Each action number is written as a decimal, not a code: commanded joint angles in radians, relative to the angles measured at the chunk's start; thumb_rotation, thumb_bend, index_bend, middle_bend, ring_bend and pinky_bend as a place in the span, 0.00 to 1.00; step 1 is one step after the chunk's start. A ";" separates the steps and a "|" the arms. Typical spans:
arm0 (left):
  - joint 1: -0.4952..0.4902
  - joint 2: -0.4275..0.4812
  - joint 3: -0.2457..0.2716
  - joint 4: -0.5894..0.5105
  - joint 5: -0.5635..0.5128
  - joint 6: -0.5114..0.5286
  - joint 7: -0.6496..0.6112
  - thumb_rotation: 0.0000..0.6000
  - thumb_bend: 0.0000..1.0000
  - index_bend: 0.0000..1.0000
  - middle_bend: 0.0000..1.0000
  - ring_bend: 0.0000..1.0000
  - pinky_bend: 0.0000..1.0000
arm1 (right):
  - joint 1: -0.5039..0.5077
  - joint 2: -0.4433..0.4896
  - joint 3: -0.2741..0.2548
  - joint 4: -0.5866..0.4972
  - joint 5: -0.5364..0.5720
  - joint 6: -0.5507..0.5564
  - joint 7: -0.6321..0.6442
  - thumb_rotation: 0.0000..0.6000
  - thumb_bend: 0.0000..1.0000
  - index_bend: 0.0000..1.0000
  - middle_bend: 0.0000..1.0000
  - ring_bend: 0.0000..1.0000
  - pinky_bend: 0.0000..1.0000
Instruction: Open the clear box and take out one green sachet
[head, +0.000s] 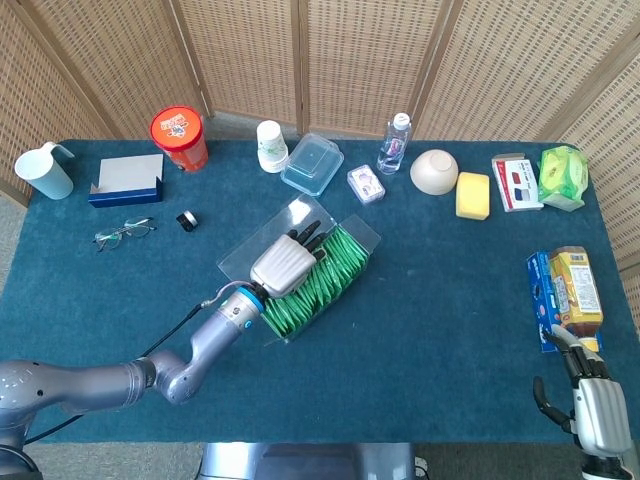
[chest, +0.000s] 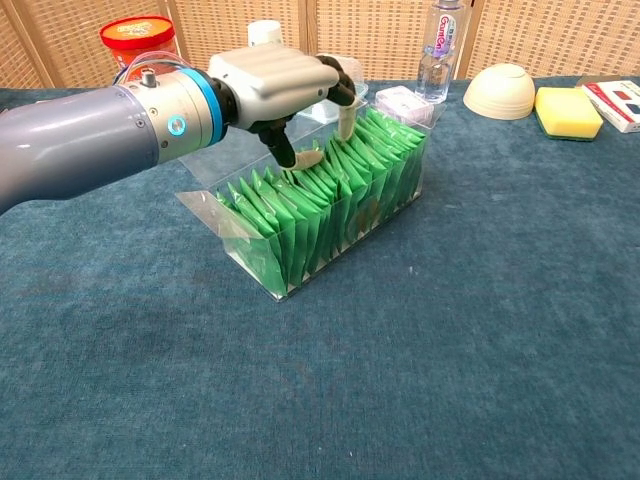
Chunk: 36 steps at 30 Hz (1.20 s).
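Left hand (chest: 275, 85) palm-down over clear box (chest: 385, 205) mid-desk, fingertips dipped among the green sachets (chest: 330, 195); cannot tell whether any is pinched. Box lid lies open. Sachets glossy, flat, packed upright in a row; box thin transparent plastic. Right hand (head: 597, 412) low at desk's (head: 450, 330) near corner, fingers apart, holding nothing

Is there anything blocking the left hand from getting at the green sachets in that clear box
Nothing visible does. The clear box is open on top, and the left hand hangs right over the row of green sachets, its fingertips down at their top edges.
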<state>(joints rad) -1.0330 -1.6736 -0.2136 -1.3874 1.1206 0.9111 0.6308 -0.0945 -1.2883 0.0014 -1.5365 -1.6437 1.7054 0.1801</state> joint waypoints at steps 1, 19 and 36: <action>0.002 0.005 -0.005 -0.011 0.019 0.016 -0.027 0.99 0.37 0.33 0.16 0.05 0.32 | -0.001 0.000 0.000 0.000 0.003 -0.001 0.001 1.00 0.47 0.17 0.17 0.18 0.24; -0.050 -0.038 -0.037 0.074 -0.047 -0.025 -0.019 0.99 0.37 0.33 0.16 0.05 0.32 | -0.011 0.000 -0.001 0.012 0.007 0.006 0.017 1.00 0.47 0.17 0.17 0.18 0.24; -0.078 -0.062 -0.029 0.106 -0.093 -0.040 0.010 1.00 0.36 0.43 0.16 0.05 0.32 | -0.018 -0.005 0.000 0.020 0.011 0.008 0.024 1.00 0.47 0.17 0.17 0.18 0.24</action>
<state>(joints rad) -1.1101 -1.7344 -0.2424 -1.2823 1.0284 0.8721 0.6407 -0.1127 -1.2938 0.0010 -1.5168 -1.6324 1.7136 0.2037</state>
